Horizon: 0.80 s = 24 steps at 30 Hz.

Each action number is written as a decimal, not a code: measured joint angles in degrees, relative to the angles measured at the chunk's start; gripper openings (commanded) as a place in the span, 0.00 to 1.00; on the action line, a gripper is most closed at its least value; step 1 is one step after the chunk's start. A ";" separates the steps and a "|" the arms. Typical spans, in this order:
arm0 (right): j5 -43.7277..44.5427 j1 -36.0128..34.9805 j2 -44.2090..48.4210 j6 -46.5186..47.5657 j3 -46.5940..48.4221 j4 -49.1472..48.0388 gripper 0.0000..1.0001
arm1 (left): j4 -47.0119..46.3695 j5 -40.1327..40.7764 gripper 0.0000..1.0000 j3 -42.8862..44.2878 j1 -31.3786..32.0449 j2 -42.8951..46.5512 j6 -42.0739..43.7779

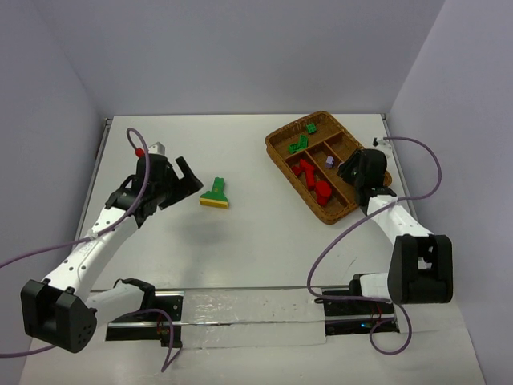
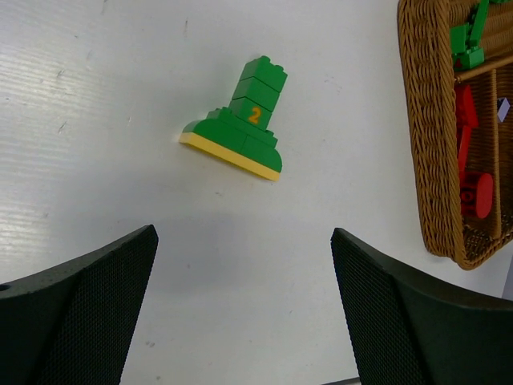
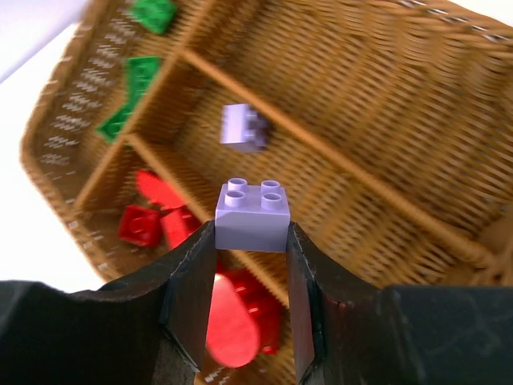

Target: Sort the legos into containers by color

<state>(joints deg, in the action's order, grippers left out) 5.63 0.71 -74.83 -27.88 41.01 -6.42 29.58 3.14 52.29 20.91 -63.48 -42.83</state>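
Top view: white bench between pale walls, with both arms reaching away from the near edge.

Left tool, at left of centre: fingers spread wide, nothing between them, raised above bare bench. Seen from the left wrist, left tool with two dark mesh-textured fingers framing the bench surface.

Green-and-yellow stack, just right of the left tool, lying on the bench well apart from the tray. At the left wrist, the stack shown as green studded bricks on a thin yellow base plate, a yellow "2" printed on one green brick, untouched by either finger.

Wicker tray, at far right, set at an angle and divided into several sections; its woven rim at the right edge of the left wrist view.

Right tool, over the right side of the tray. At the right wrist, right tool pinching a lilac brick, four studs up, clear of the tray floor.

Tray contents: second lilac brick alone in a middle section; green bricks toward the far-left end; red bricks in the long section nearest the bench centre, also visible from above.
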 measured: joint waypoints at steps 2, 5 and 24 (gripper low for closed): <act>0.02 1.09 -1.07 0.01 0.00 0.06 0.21 | 0.66 0.92 0.96 -0.08 0.00 0.70 0.01; 0.02 1.60 -2.13 0.27 0.00 0.00 0.47 | 1.16 2.15 0.96 -0.09 0.00 1.57 0.04; -1.57 -3.09 2.40 5.05 2.62 2.11 0.73 | 5.42 4.63 0.93 4.45 4.12 -8.69 3.27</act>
<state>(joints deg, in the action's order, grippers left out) 4.06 -2.38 -72.43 -22.83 43.63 -4.31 35.00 7.77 56.74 25.02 -72.17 -39.55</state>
